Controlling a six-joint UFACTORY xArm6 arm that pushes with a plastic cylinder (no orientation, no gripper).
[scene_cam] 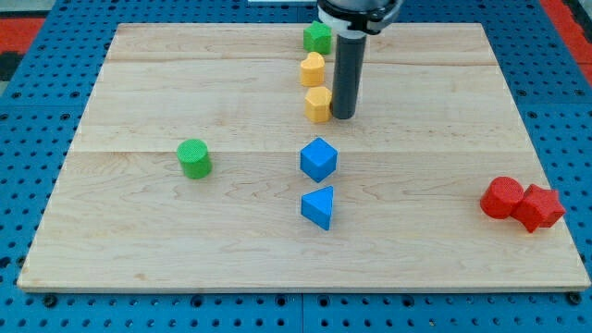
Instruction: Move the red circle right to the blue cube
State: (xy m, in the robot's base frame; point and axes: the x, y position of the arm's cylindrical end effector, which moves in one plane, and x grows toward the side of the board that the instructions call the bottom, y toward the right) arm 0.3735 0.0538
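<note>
**Tip parked at the far side, red circle not yet engaged**

Near to far, placed from my tip [342, 116]:

- Blue triangular block [317, 206]: nearest the view's bottom, below my tip and slightly to the view's left
- Red circle [502, 197]: far off toward the view's right and well below my tip, near the board's right edge. Touching it on its right is another red block [541, 207], shape looks star-like but I can't say for sure
- Blue cube [318, 159]: just below my tip, a little to the view's left, apart from it
- Green cylinder [194, 158]: well off to the view's left, a bit below my tip
- Yellow block [318, 104]: just beside my tip on the view's left, looks touching or very nearly so
- Second yellow block [313, 68] and green block [317, 38]: stacked up the view above that, left of the rod

Tool state: bare rod, no jaws, so nothing to spread or pinch. Tip is down at the wooden board [139, 231], holding nothing.

Risks as I read them:

- Any leftward drift on departure shoves the adjacent yellow block
- A direct line to the red circle brings me in on its upper left, the wrong side. I need to get round to its right, and the other red block sits there, so it will likely drag along
- Circle is round, so an off-centre push will roll it off line toward the blue triangular block
- Overshoot knocks the blue cube itself
</note>
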